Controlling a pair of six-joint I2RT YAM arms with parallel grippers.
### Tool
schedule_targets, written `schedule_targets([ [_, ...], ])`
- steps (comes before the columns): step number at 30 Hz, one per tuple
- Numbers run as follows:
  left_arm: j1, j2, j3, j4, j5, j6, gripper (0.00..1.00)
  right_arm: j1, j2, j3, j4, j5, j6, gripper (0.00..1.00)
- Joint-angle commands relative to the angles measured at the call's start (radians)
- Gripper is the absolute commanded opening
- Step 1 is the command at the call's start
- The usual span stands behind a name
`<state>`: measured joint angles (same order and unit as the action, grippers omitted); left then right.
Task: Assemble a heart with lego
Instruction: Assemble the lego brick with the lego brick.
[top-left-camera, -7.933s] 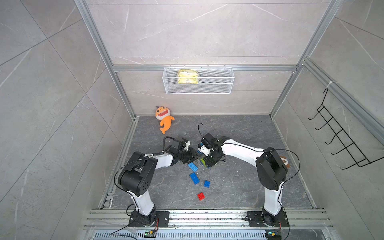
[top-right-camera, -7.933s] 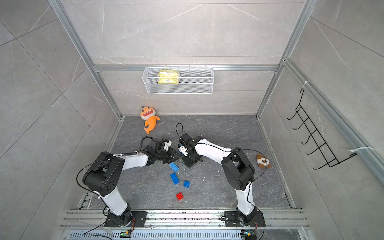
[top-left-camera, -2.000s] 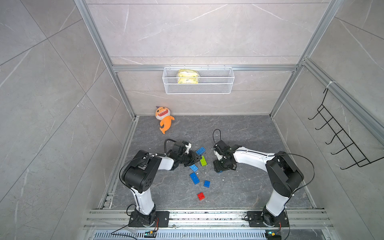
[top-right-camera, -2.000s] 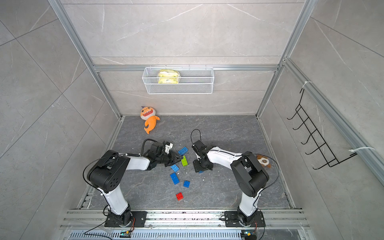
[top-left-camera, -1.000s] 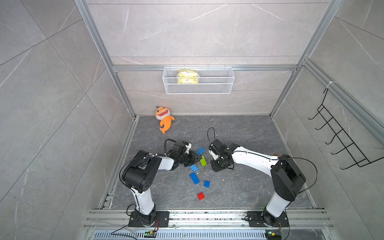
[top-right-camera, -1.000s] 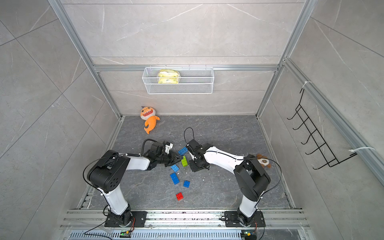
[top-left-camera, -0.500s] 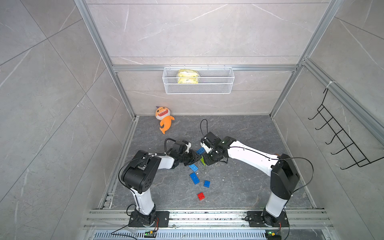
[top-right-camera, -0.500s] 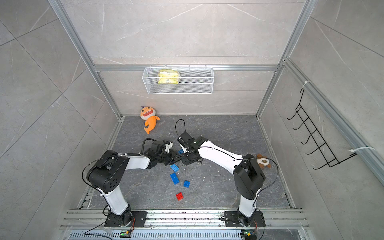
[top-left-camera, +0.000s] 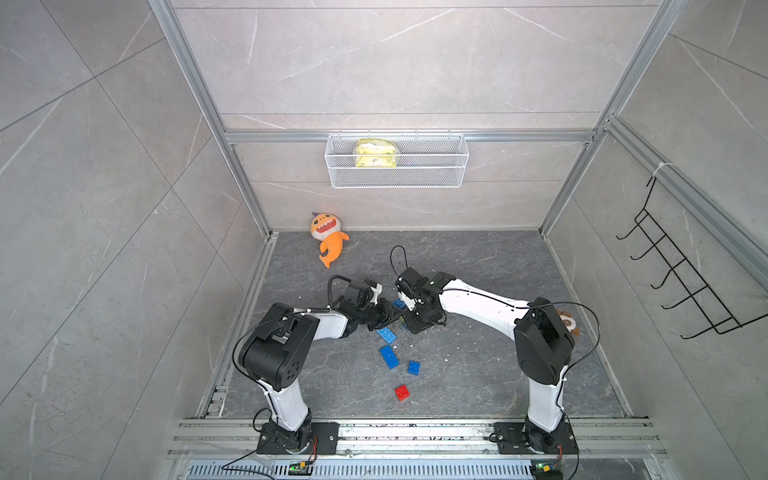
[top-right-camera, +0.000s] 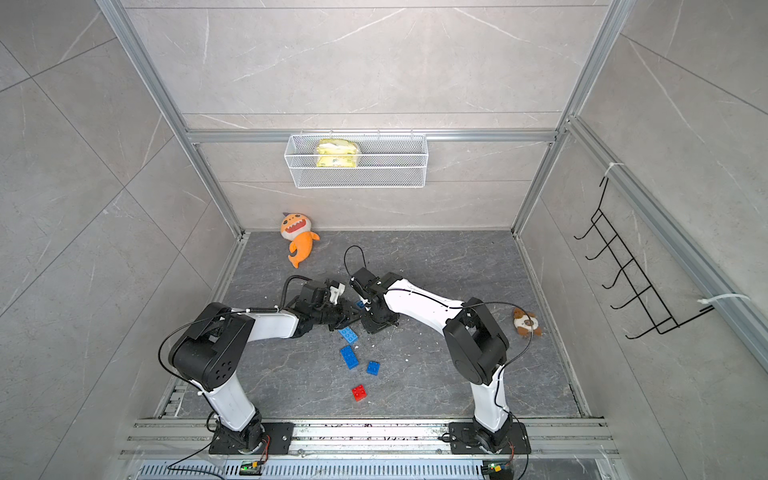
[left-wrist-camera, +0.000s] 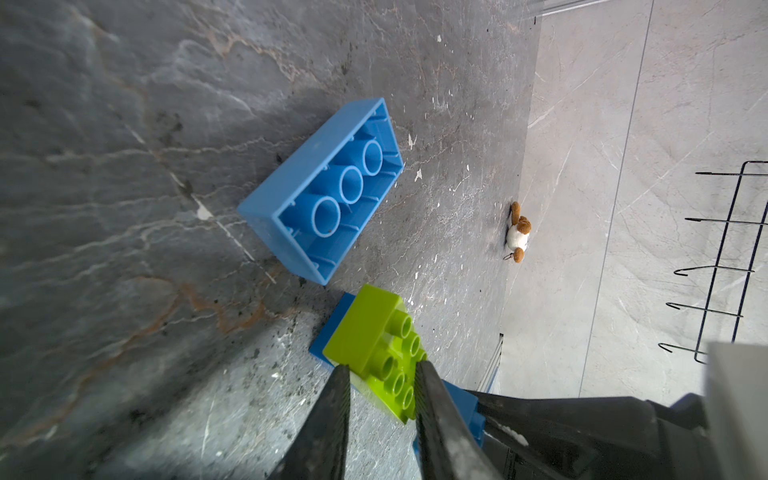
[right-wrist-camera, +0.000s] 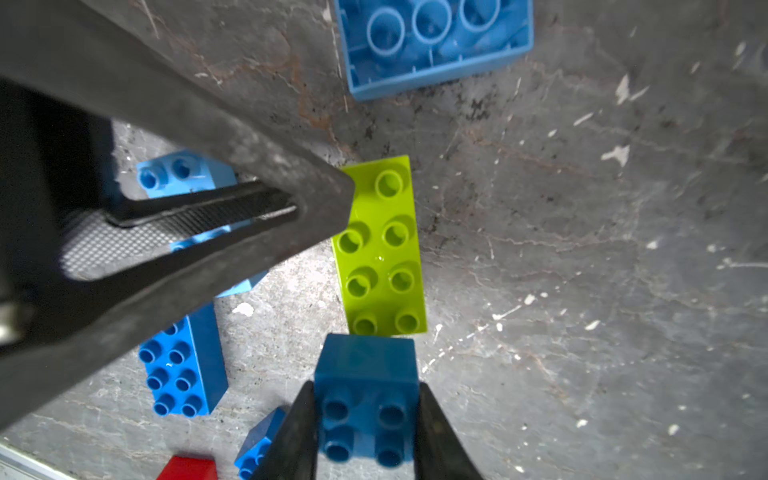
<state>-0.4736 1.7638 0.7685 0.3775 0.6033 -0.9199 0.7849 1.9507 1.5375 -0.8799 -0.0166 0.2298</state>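
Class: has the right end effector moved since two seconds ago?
Yes. The right end effector shifted toward the left arm, against the stationary red brick.

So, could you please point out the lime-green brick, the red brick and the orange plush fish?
lime-green brick (right-wrist-camera: 380, 249): right wrist view, middle of its studded top.
red brick (top-left-camera: 402, 392): a top view, its studded top.
orange plush fish (top-left-camera: 332, 247): a top view, its body.

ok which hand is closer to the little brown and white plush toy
Right. The right hand, shut on a blue square brick, sits between the left hand and the brown and white plush toy; the left hand is just beyond it, farther from the toy.
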Motion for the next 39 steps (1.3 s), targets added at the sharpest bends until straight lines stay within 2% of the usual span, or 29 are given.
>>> schedule_targets([
  [1,-0.005,-0.02,0.02,-0.008,-0.001,0.007,0.31,-0.017,-0.031,0.056,-0.053,-0.007,-0.105,0.28],
  [8,-0.005,-0.017,0.014,-0.005,-0.002,0.007,0.31,-0.033,0.012,0.11,-0.123,-0.039,-0.209,0.28],
  [39,-0.005,0.055,-0.026,0.071,0.0,-0.017,0.31,-0.053,0.105,0.092,-0.074,-0.077,-0.231,0.28],
])
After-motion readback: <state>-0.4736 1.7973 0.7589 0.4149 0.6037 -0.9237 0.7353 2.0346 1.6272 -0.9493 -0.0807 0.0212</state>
